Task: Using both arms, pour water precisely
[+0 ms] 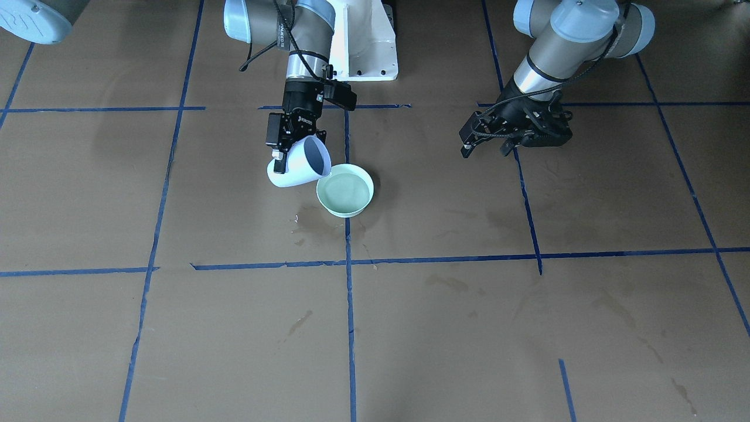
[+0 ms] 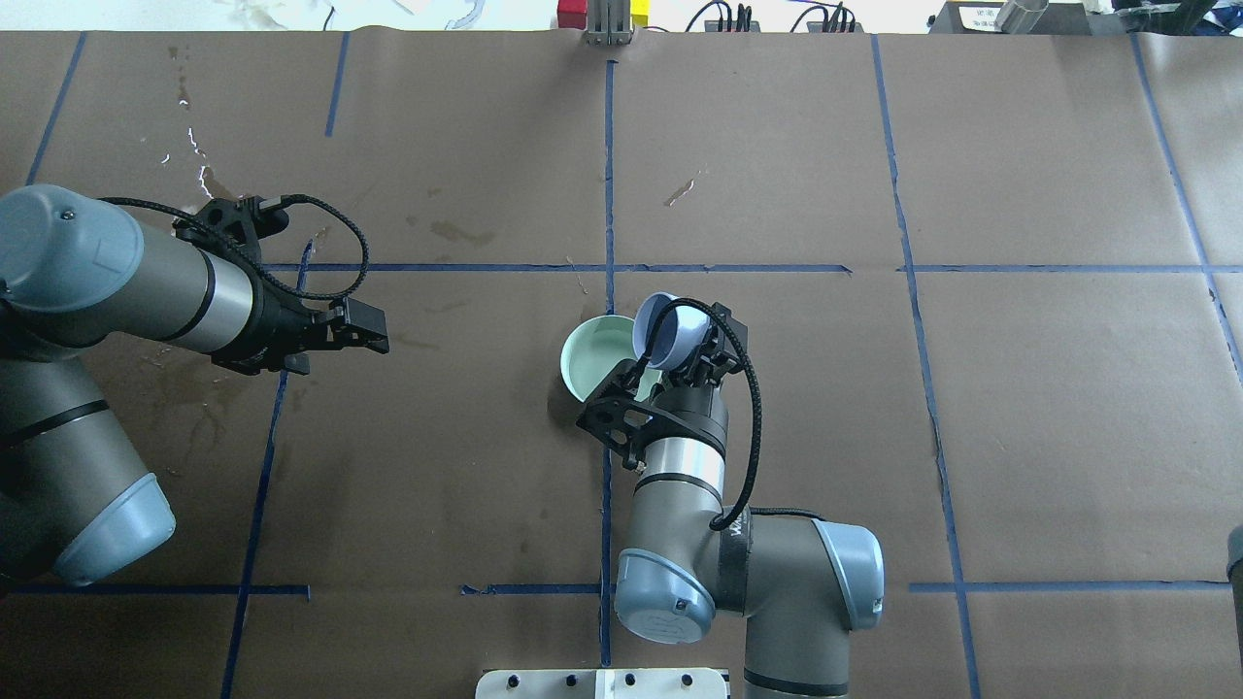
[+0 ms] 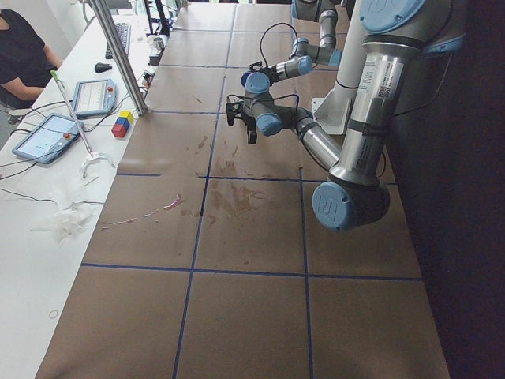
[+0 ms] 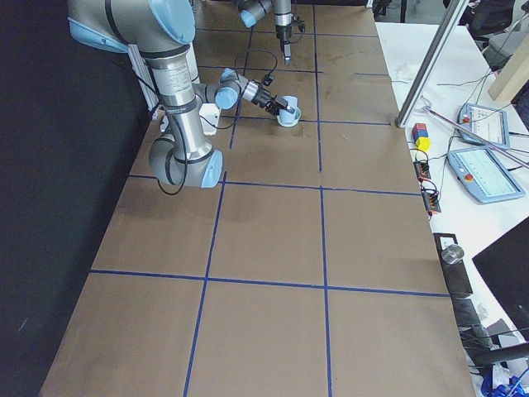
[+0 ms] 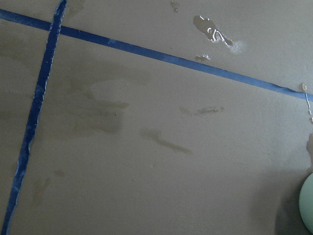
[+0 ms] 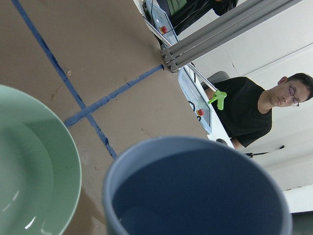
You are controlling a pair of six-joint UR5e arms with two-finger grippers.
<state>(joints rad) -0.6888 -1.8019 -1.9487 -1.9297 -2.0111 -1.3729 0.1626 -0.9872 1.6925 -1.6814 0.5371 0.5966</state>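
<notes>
Water (image 1: 345, 189) is seen pooled in the green bowl (image 1: 351, 212) at mid-table (image 1: 469, 322). The cup (image 1: 296, 174) is clamped in the right end effector (image 1: 296, 151) and tipped, its axis slanted down toward the bowl's near rim. The left end effector (image 1: 484, 151), parted and empty, is held well apart.

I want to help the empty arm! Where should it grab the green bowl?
Probably pinch the green bowl's rim from above, on its bare side facing the left end effector: it sits upright holding water, and the tilted cup overhangs the other side.
</notes>
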